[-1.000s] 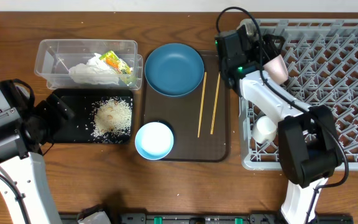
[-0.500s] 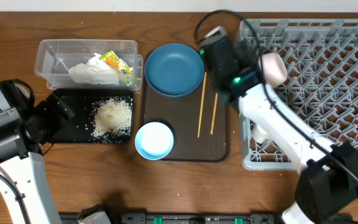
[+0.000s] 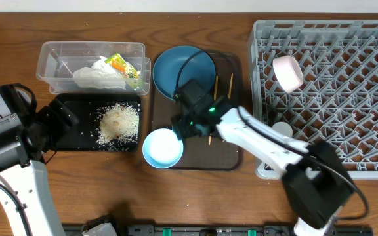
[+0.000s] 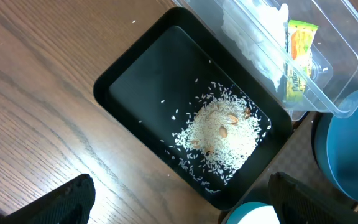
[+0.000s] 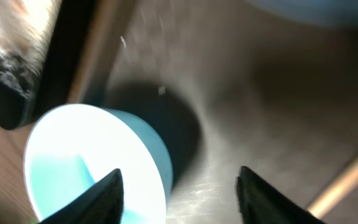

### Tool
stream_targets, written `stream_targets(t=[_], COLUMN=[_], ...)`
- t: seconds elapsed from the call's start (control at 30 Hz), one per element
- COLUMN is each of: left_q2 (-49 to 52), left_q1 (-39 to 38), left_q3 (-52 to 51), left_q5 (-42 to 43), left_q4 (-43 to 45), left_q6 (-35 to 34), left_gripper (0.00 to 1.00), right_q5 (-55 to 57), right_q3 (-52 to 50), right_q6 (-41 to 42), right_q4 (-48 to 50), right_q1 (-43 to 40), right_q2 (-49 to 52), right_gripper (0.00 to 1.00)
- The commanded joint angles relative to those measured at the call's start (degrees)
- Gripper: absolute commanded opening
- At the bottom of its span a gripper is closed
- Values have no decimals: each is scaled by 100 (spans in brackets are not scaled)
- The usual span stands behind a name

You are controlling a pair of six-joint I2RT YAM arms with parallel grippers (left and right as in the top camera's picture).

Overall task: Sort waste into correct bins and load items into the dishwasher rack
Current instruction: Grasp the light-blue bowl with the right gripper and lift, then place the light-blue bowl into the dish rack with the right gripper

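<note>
No readable text in any view. Only print is on the wrapper (image 4: pixel 300 62), ahead and right of the left tool (image 4: pixel 182 190): yellow-green graphics, lettering too small and blurred to make out.

The tissue (image 3: pixel 97 73) and snack wrapper (image 3: pixel 122 67) lay in the clear tub (image 3: pixel 48 56); rice crumbs (image 3: pixel 119 122) were heaped in the black tray (image 3: pixel 71 134). The dark blue plate (image 3: pixel 176 69), light blue bowl (image 3: pixel 162 148) and chopsticks (image 3: pixel 231 82) lay beside the grey rack (image 3: pixel 373 98), which held a tilted cream bowl (image 3: pixel 287 73) and a white cup (image 3: pixel 279 129).
</note>
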Motion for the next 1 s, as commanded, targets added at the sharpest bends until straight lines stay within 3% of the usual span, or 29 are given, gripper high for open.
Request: stream_targets(t=[0.0, 0.07, 0.27, 0.43, 0.63, 0.8, 0.97], left_q2=[2, 2, 2, 2, 2, 2, 2], left_q1=[22, 22, 22, 22, 22, 22, 22], left_q3=[87, 87, 87, 87, 87, 87, 87], left_q5=[-94, -94, -94, -94, -94, -94, -94], left_q4=[-20, -20, -20, -20, -20, -20, -20], left_q6=[11, 11, 9, 9, 11, 11, 11], left_gripper=[92, 92, 92, 92, 92, 92, 92], right_q5=[-313, -400, -402, -400, 92, 1869, 4597], right_q3=[-44, -42, -22, 17, 39, 39, 39], right_q6=[575, 577, 660, 649, 435, 435, 437], right_q4=[11, -7, -13, -146, -579, -1178, -1718], right_q1=[166, 205, 173, 155, -57, -564, -1272], right_q2=[358, 479, 483, 378, -570, -1812, -2618], right_gripper=[48, 40, 2, 1, 1, 1, 1])
